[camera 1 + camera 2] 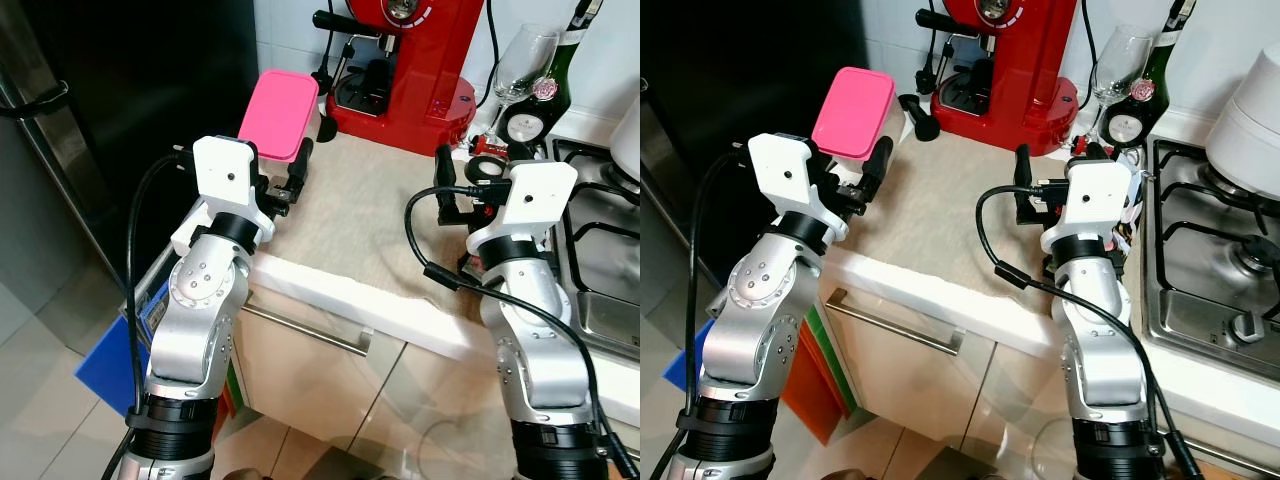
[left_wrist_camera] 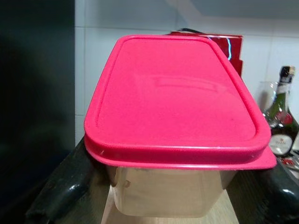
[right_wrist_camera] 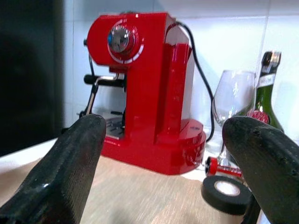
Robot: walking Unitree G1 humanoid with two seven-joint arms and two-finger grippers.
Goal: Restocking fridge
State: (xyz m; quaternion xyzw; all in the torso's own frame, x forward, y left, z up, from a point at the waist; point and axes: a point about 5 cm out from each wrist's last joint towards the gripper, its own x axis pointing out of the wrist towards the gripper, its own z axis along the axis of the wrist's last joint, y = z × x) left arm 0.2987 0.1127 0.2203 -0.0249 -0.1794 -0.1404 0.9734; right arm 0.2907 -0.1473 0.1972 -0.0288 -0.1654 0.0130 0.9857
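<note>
Both arms are raised in front of me over the counter [image 1: 370,215], forearms angled up and forward.

Left arm: bent at the elbow, wrist block level with the counter edge near the black fridge [image 1: 120,90]. I read the left gripper [image 1: 282,170] as clamped on the container [image 2: 175,140], one black finger on each side wall under the lid rim. The container is a clear-walled tub with a pink lid [image 1: 278,112], held at the counter corner left of the red coffee machine [image 1: 405,60]; whether its base rests on the counter I cannot tell. It sits tilted, lid face turned toward the head camera.

Right arm: similarly bent, wrist over the counter in front of and to the right of the coffee machine, just left of the hob [image 1: 1215,250]. Right gripper [image 3: 163,154] stands wide apart and holds nothing; its fingers [image 3: 65,163] frame the coffee machine in the wrist view.

Right of the coffee machine: a wine glass [image 3: 233,100], a dark green bottle [image 3: 266,88] and a roll of black tape [image 3: 226,189] lying flat on the counter.

Labels: the bottle carries a round emblem and neck label, lettering too small to read. No brand legible on the coffee machine.
</note>
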